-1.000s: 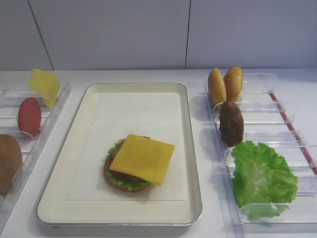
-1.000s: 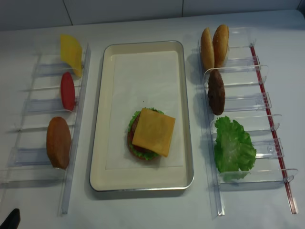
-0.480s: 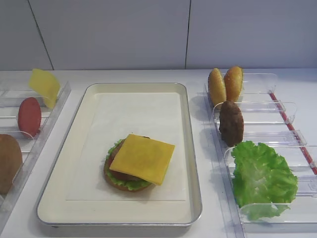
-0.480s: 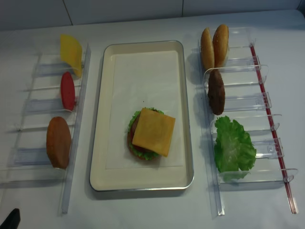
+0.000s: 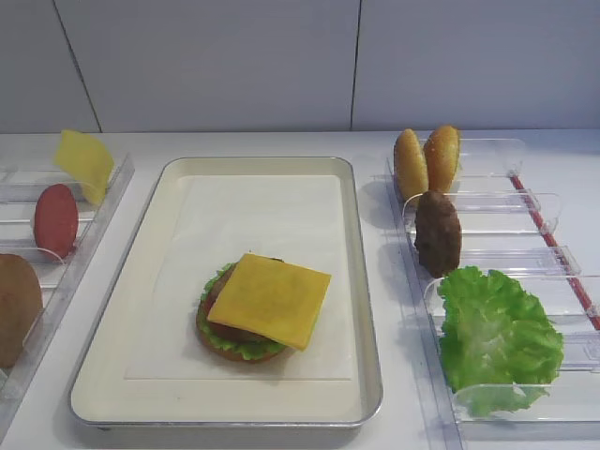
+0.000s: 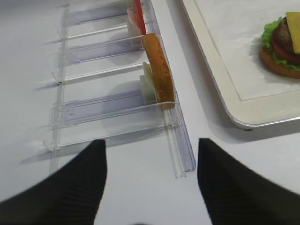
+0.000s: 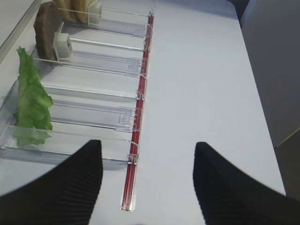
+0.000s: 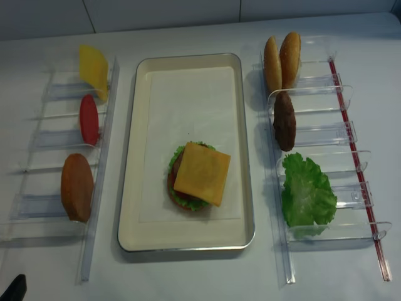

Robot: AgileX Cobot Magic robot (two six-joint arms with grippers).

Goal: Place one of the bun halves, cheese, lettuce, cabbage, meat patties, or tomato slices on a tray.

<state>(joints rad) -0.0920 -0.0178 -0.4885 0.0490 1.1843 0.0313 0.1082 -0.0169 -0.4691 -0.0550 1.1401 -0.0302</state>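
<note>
A white table (image 8: pixel 200 276) under pale wall panels carries the tray (image 8: pixel 128 188). From above, a cheese (image 8: pixel 202 173) square caps a stack of lettuce, patty and bun half in the tray's near half. The left wrist view reveals a tomato slice (image 6: pixel 282 51) inside that stack, ahead and right of the left gripper (image 6: pixel 151 176), whose jaws are spread and empty. The right gripper (image 7: pixel 147 180) also stands spread and empty, loose lettuce (image 7: pixel 31 101) ahead to its left.
</note>
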